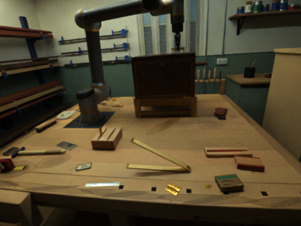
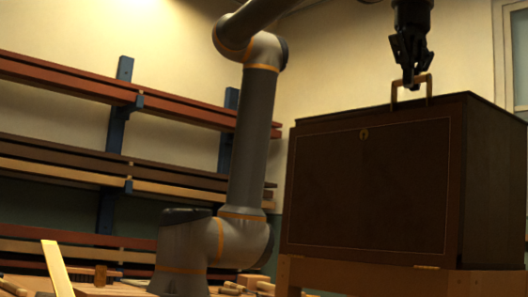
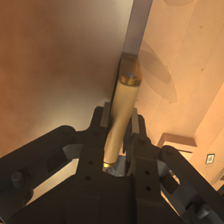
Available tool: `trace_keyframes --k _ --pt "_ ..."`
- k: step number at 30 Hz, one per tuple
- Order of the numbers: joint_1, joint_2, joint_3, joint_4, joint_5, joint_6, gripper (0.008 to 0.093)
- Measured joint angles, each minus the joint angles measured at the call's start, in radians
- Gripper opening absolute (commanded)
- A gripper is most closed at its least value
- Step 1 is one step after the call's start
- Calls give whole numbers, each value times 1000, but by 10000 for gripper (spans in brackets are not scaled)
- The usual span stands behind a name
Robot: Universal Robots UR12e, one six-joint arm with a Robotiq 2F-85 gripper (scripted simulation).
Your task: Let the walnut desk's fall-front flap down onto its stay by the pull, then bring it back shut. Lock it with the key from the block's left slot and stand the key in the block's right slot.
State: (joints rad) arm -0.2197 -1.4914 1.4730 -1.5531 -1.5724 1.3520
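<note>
The near end of the brass pull (image 3: 123, 117) is visible between my fingers in the wrist camera. I grip this pull (image 2: 411, 85) with my closed gripper (image 2: 412, 83) from straight above, at the top edge of the walnut desk (image 1: 163, 75). The desk's fall-front flap (image 2: 369, 185) stands upright and shut, its brass keyhole (image 2: 363, 134) near the top centre. The desk sits on a pale wooden stand (image 1: 165, 106). The key block (image 1: 106, 138) lies on the bench to the front left, and a small key (image 1: 101, 131) stands in its left slot.
A small green box (image 1: 229, 182) sits near the bench's front edge, with a folding brass rule (image 1: 160, 161), two red-topped blocks (image 1: 249, 163) and brass hinges (image 1: 172, 189) around it. Hand tools (image 1: 38, 151) lie at the left. The arm's base (image 1: 89, 105) stands left of the desk.
</note>
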Motion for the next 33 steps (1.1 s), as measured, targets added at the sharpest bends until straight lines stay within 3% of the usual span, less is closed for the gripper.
trace_keyframes --k 14,33 --pt "-1 0 0 1 1 -1 80" --pt "0 0 0 1 2 -1 455"
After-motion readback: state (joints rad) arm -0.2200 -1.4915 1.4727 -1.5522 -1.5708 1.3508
